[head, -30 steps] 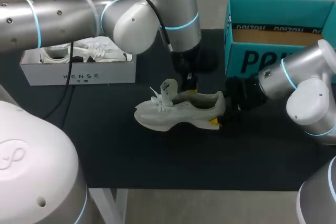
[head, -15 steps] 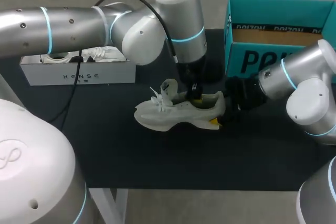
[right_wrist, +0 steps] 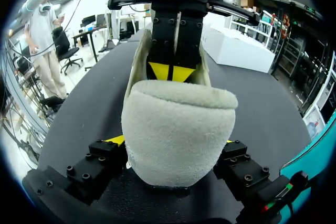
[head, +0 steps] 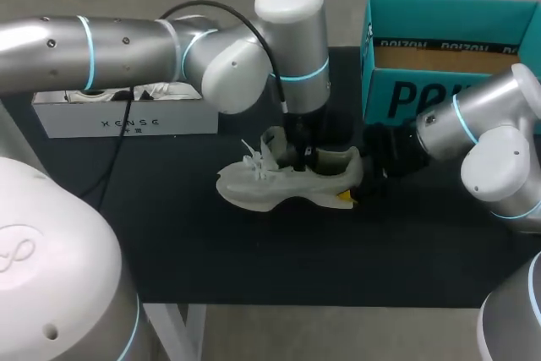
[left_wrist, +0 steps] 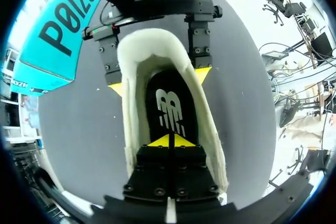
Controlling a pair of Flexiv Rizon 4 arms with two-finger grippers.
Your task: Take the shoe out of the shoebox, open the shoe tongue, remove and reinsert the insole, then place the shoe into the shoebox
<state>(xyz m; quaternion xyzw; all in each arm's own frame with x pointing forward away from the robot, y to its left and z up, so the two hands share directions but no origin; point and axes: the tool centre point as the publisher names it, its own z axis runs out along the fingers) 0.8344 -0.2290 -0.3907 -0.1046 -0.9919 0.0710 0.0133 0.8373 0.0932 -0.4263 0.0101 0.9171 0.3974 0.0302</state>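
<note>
The table [head: 254, 251] carries the teal shoebox [head: 423, 99] at upper right. The shoe [head: 270, 188] stands outside it at mid-frame, toe pointing left. The right claw [right_wrist: 176, 145] clamps the heel from both sides, probably to steady the shoe. The left claw [left_wrist: 170, 141], tips pressed together, sits inside the opening against the insole [left_wrist: 170, 109]. I cannot tell whether it pinches the insole.
</note>
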